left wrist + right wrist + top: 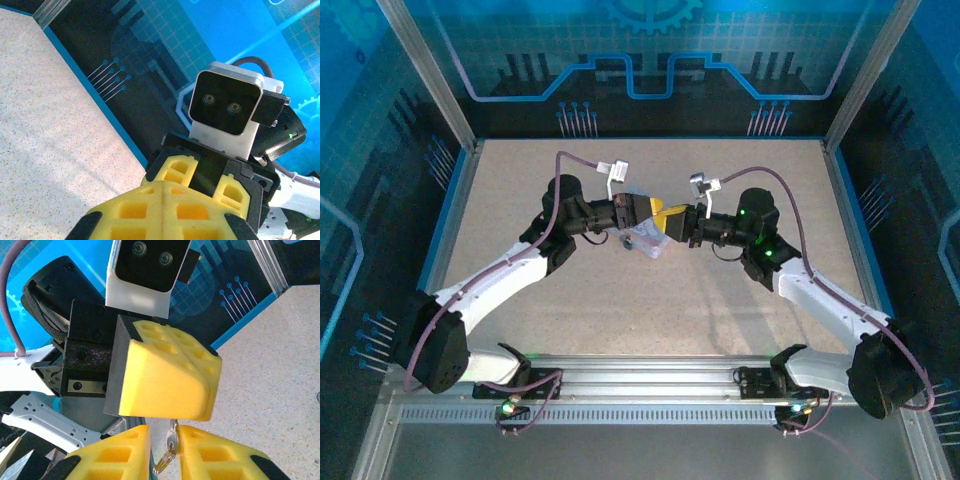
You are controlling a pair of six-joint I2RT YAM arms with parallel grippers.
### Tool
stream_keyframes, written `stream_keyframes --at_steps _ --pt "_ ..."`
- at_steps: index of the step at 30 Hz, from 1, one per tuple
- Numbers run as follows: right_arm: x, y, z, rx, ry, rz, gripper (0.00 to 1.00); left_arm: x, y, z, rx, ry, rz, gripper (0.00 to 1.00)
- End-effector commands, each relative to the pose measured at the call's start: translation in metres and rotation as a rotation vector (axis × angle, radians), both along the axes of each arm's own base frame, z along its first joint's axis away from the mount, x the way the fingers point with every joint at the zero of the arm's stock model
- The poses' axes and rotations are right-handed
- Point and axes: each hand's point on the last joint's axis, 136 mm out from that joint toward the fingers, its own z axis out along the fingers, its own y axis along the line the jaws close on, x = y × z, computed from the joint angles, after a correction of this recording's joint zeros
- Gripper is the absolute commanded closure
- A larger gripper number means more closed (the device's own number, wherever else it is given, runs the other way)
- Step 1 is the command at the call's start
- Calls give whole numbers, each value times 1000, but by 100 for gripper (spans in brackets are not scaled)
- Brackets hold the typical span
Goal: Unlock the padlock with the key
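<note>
Bare table (620, 310) lies open all round; my arms meet mid-table from 8 and 4 o'clock. My left gripper (170, 385) is clenched pad to pad. At its 6 o'clock the key (172, 435) stands inside my right gripper (164, 433), fingers narrowly parted; pinched or not, I cannot tell.

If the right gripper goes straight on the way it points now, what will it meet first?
Likely the left gripper, its yellow pads shut, directly ahead. The key stands between the fingers of the right gripper. Depth is unclear, but the gap looks small.
</note>
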Motion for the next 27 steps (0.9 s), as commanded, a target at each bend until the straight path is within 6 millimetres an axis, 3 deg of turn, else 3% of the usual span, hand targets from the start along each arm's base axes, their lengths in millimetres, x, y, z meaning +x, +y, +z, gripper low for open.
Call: stream_keyframes --at_steps 1,27 --pt "-5 4 5 2 0 40 80 6 3 17 -13 -48 43 100" --pt "0 -9 -12 -46 12 -50 100 9 12 17 -27 -46 72 100"
